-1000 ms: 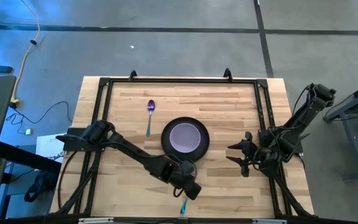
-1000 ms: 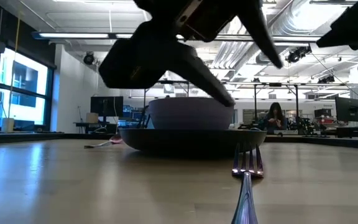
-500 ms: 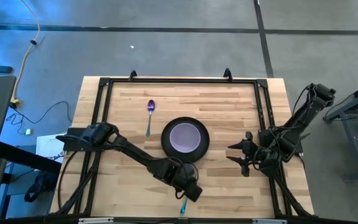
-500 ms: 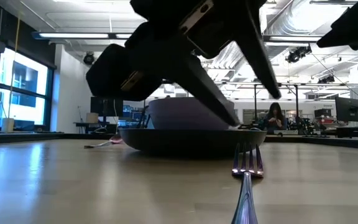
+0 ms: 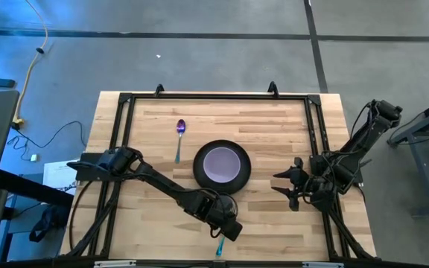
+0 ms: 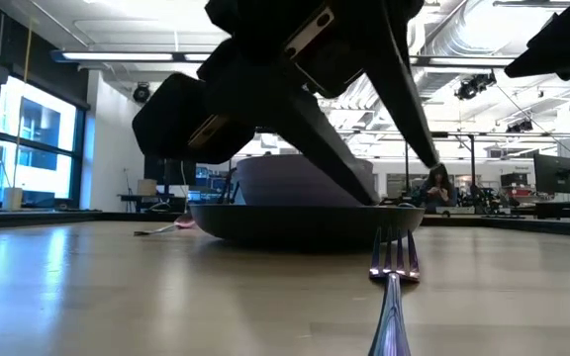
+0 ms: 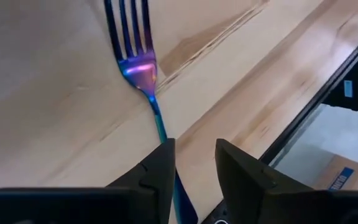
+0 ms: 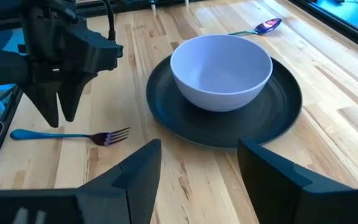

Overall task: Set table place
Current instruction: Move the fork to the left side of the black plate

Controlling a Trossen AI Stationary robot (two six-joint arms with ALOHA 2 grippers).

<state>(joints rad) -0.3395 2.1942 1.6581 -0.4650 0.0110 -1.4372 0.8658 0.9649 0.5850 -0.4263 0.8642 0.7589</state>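
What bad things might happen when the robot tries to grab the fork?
1. The teal-handled metallic fork lies flat on the light wooden table, so the left gripper, open above its thin handle, might scrape the wood or slip off.
2. The fork lies near the table's front edge; a nudge might push it off.
3. The dark grey round plate with the lavender bowl sits close by, so a swinging arm might bump them.

The right gripper waits, open, beside the plate.

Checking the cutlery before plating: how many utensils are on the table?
2. The fork lies at the table's near edge, under the left gripper, in front of the plate. The spoon lies left of the plate, farther back. None looks hidden.
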